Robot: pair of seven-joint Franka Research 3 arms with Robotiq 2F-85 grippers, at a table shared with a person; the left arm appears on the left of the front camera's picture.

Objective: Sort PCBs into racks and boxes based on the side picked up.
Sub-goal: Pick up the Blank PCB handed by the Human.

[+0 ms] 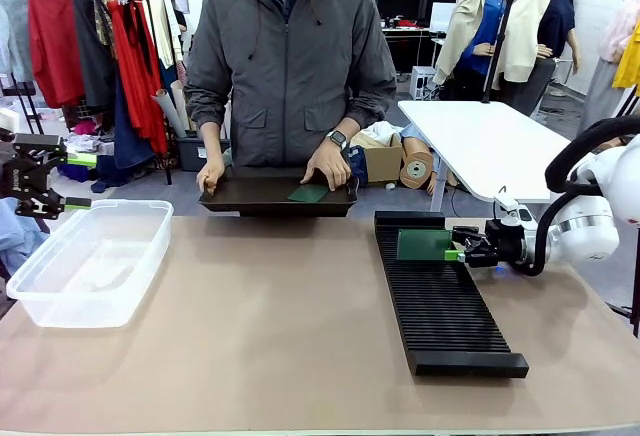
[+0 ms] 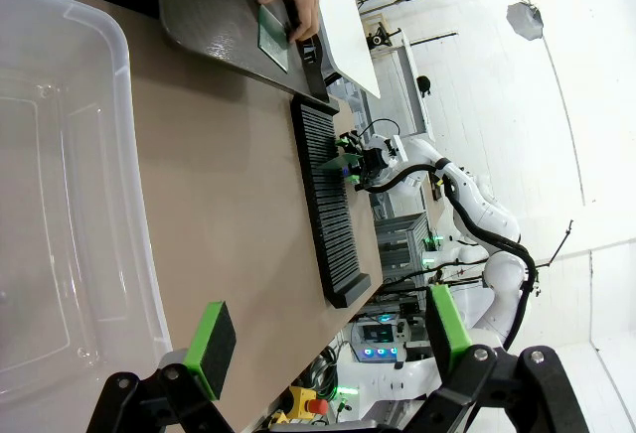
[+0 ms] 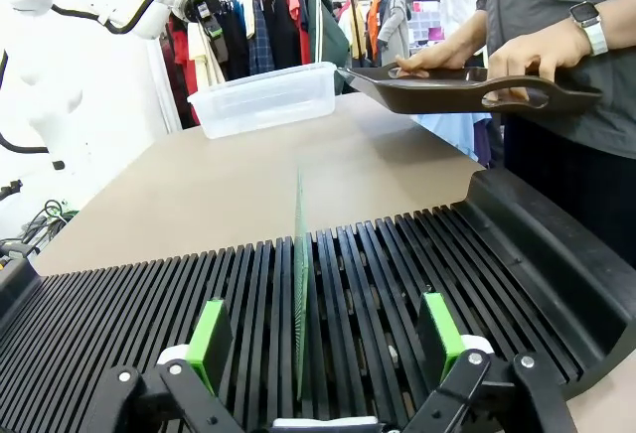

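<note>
One green PCB [image 1: 425, 244] stands on edge in a slot near the far end of the black ribbed rack [image 1: 440, 301]. My right gripper [image 1: 465, 252] is open just right of it. In the right wrist view the PCB [image 3: 300, 274] shows edge-on, upright between the spread fingers [image 3: 209, 339] of my right gripper [image 3: 323, 339], touching neither pad. Another PCB [image 1: 308, 193] lies green side up on a dark tray [image 1: 240, 196] that the person holds at the far edge. My left gripper [image 1: 62, 202] hovers open above the clear box's [image 1: 90, 261] far left corner; its pads [image 2: 212, 339] hold nothing.
The person's two hands grip the tray's ends. A white table [image 1: 490, 141] stands behind at the right, with a cardboard box just left of it and a clothes rail at the back left. Bare tan tabletop [image 1: 270, 306] lies between the box and the rack.
</note>
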